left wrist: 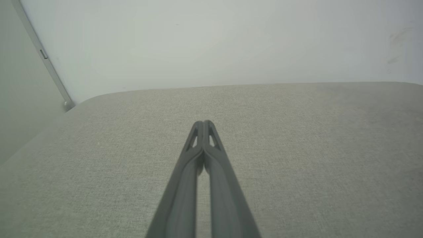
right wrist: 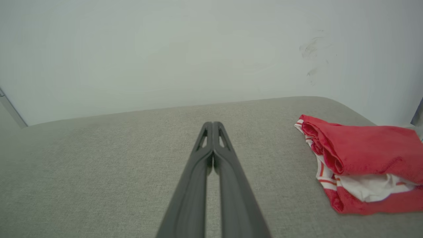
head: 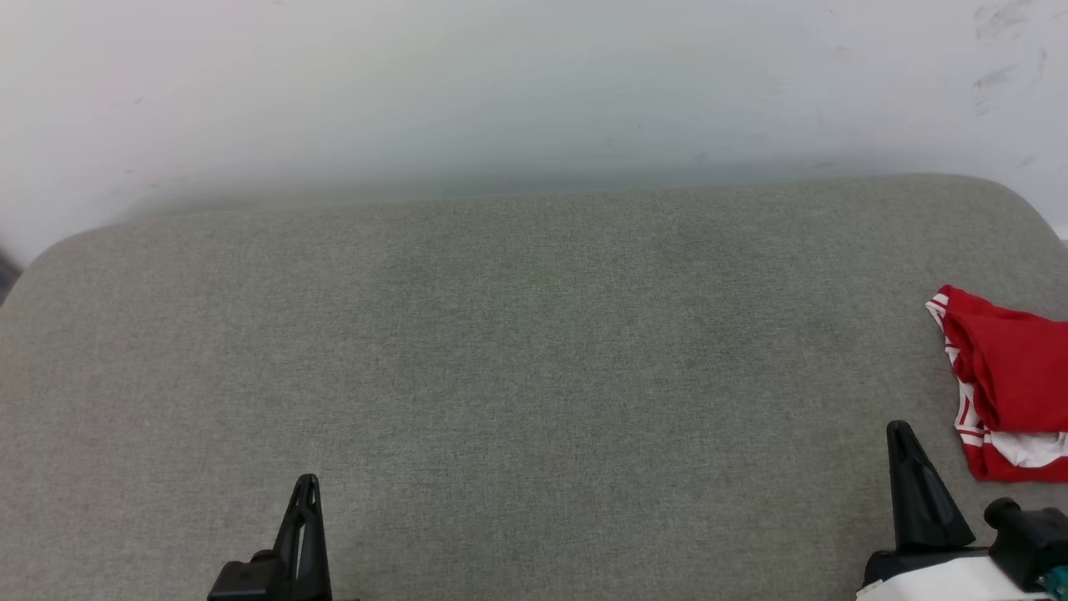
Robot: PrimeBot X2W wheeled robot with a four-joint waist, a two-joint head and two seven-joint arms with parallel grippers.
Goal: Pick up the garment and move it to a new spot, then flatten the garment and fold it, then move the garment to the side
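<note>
The garment (head: 1011,376) lies folded in a red bundle with white-and-red striped trim at the right edge of the grey padded surface (head: 534,351). The right wrist view has the garment (right wrist: 363,158) to the right of my fingers, apart from them. My right gripper (head: 899,430) is shut and empty, just left of the garment; its tips (right wrist: 212,124) press together. At the lower left my left gripper (head: 308,481) is shut with nothing in it, its tips (left wrist: 203,122) closed above bare fabric.
A pale wall (head: 534,83) rises behind the padded surface, scuffed at the upper right. The surface's rounded corners (head: 50,250) fall away at far left and far right. A grey strip (left wrist: 49,66) runs down the wall at the left.
</note>
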